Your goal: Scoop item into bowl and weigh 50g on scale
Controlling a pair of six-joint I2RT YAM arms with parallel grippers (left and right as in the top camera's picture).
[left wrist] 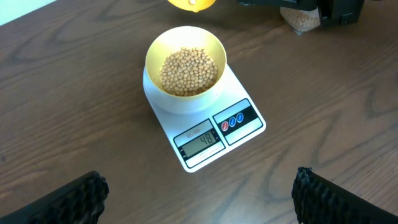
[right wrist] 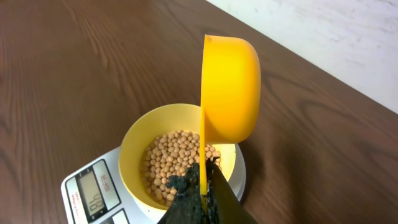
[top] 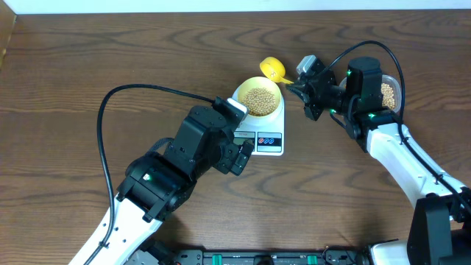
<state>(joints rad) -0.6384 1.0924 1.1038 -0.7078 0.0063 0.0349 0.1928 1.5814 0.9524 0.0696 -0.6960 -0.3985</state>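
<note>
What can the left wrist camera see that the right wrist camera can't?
Only left wrist: the clear plastic tub and the wide-open left pincer. Only right wrist: the right pincer shut on the bright yellow plastic scoop, tipped sideways (left sees just its edge). Both: the small pale-yellow round bowl of tan round beans on the white digital scale.

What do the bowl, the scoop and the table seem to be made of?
Bowl: probably matte plastic, pale yellow, evenly coloured. Scoop: likely glossy plastic, bright yellow with soft highlights. Table: wood or wood-look laminate, dark brown grain lines.
</note>
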